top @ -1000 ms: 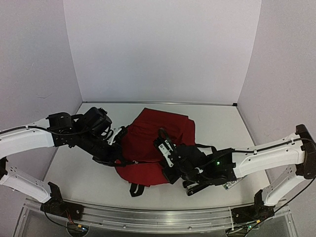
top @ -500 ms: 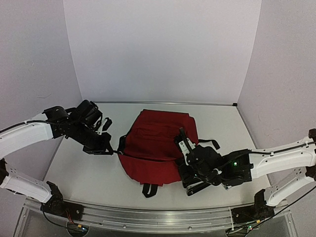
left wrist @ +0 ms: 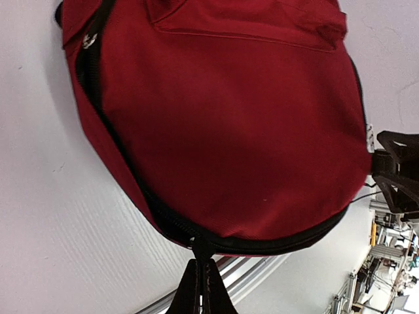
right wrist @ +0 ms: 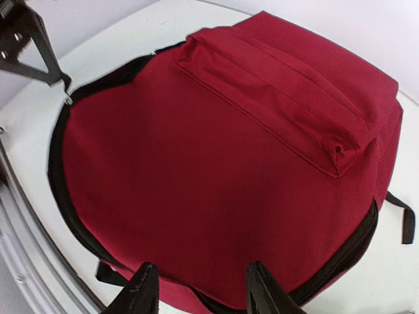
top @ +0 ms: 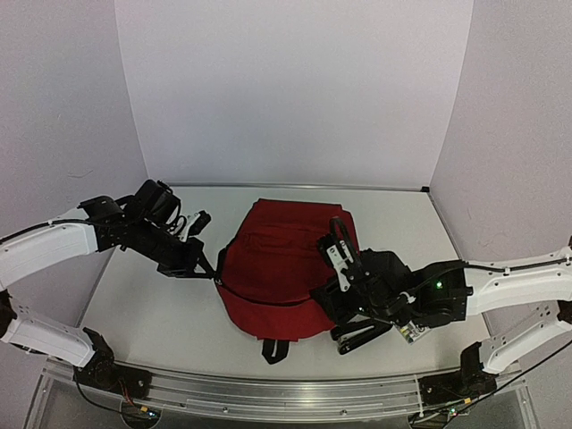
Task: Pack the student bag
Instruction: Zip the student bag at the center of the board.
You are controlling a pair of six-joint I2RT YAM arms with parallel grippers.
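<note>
Now, with the student bag (top: pixel 277 281) midway between the surface's (top: pixel 147 313) side edges, my left jaws pinch its zip pull (left wrist: pixel 201 250), my right jaws gape over its near side; working the zip, I likely need a steady pull next.
</note>
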